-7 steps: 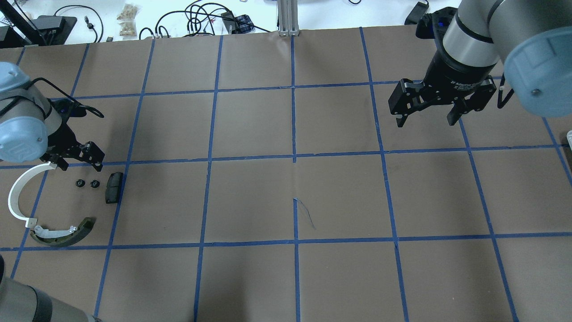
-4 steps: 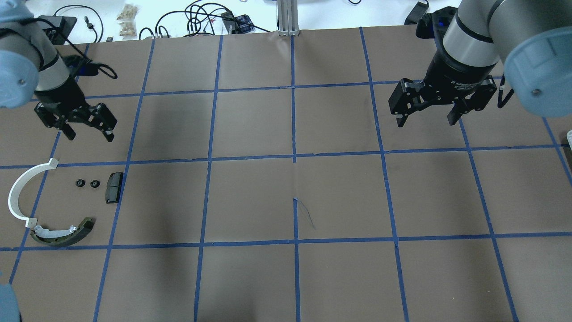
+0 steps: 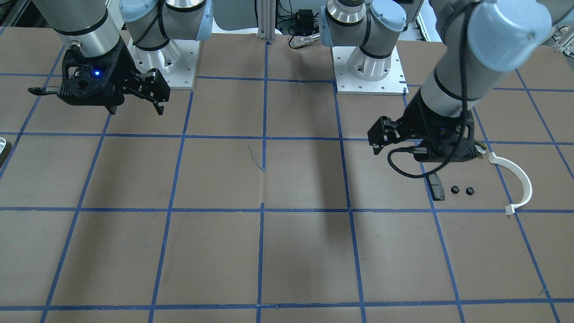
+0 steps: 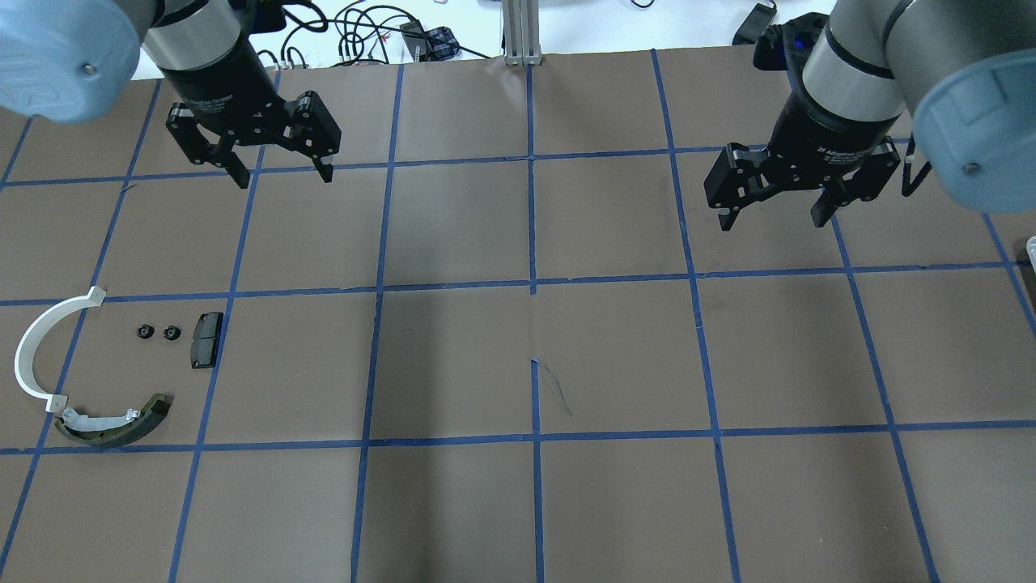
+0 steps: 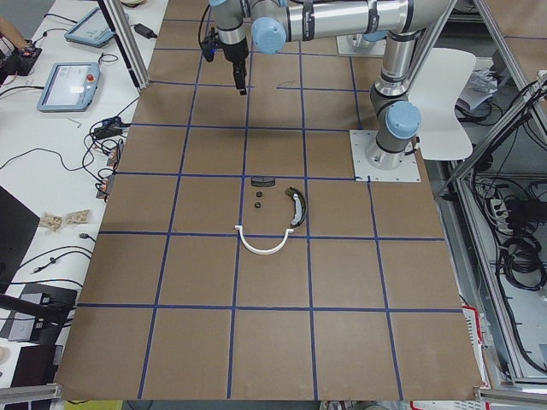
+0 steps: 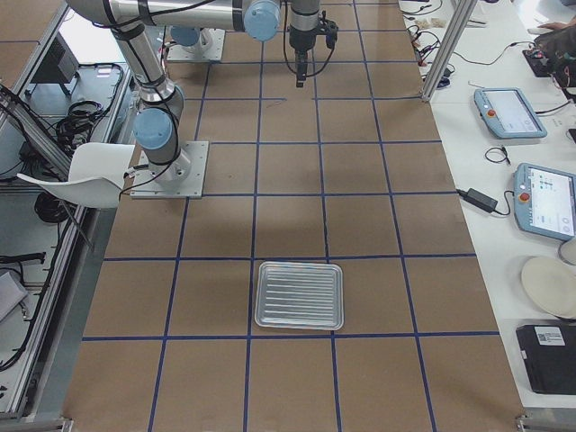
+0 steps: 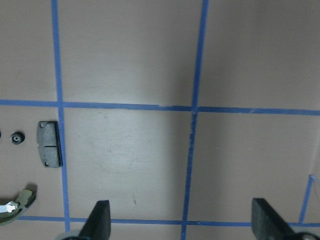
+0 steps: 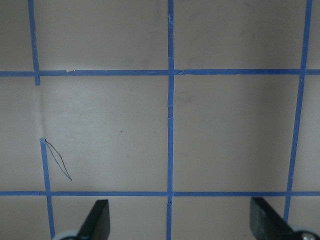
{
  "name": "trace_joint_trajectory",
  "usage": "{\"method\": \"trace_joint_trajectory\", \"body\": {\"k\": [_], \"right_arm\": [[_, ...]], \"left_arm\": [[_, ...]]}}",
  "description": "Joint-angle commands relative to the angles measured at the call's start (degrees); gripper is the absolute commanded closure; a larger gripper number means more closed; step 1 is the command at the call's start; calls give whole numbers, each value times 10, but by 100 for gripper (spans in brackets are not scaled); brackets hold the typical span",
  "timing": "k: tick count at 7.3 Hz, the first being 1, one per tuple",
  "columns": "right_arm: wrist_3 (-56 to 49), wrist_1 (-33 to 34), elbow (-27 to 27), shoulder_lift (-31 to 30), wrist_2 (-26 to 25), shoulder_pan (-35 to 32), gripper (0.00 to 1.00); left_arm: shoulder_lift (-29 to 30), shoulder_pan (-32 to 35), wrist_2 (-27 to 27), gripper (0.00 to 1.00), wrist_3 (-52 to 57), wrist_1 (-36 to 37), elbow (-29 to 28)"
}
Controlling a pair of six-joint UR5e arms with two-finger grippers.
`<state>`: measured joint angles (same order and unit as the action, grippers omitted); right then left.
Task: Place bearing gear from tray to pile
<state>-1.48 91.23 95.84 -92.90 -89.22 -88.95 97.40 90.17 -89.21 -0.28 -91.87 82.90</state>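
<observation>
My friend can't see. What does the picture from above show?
Two open, empty robot tools, the left tool and the right tool, hang over a brown table gridded with blue tape. Near its left edge lie a white arc, two tiny black gears, a black pad and a curved olive shoe.
</observation>
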Motion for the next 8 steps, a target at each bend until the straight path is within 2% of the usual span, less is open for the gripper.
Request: {"method": "trace_joint_trajectory", "body": {"k": [1,3,8], "right_arm": [[-2,0,0,1,-1,0,0],[-3,0,0,1,-1,0,0],[-3,0,0,1,-2,0,0]], "left_arm": [[-43,22,-1,0,-5,-3,10],[-77,19,-6,0,-4,-22,36],[-79,17,-17,0,1,-16,39]]}}
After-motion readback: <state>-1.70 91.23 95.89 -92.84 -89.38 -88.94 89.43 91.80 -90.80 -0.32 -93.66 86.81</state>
